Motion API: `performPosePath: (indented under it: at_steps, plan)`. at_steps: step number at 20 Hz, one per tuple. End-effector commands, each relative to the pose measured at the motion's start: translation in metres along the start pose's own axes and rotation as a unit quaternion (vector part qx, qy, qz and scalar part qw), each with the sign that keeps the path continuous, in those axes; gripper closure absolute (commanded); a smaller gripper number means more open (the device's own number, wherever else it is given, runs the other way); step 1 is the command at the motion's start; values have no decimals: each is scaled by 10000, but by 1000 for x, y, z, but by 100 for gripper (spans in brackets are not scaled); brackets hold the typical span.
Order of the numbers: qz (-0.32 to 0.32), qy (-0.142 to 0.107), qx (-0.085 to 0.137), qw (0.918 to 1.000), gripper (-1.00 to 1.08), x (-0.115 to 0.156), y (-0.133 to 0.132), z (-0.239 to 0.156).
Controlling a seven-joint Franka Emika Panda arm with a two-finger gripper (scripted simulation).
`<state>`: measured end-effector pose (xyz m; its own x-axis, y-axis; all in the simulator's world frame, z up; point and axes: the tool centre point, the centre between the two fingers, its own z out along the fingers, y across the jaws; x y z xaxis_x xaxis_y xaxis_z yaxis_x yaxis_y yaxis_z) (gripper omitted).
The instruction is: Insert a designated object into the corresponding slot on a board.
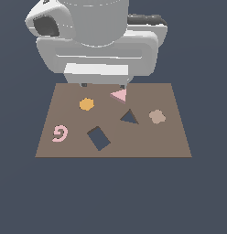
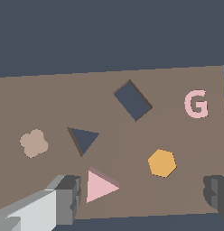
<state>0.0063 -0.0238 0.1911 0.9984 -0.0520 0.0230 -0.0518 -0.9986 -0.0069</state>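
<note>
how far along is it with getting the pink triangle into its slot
Early. Done: the gripper has reached the far edge of the board and is open, one finger beside the pink triangle. In hand: lining up the grasp; the triangle lies flat, not gripped. Left: close on it, lift, carry it to the empty triangular slot and insert it.

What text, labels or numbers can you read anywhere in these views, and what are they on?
"G": the pink letter-shaped piece lying on the board, clear in the wrist view; in the exterior view it looks more like a spiral.
No other words, numbers, brands or signs show on the board, the other pieces or the gripper.
</note>
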Motion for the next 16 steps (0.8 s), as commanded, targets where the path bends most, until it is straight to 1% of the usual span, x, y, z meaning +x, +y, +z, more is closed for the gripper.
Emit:
performPosePath:
  at_steps: [1, 9, 16]
  plan:
    - [0, 0, 0, 10000, -92, 0, 0, 0]
    - [26, -12, -4, 10000, -92, -10, -3, 14]
    - [94, -43, -14, 9999, -92, -35, -13, 52]
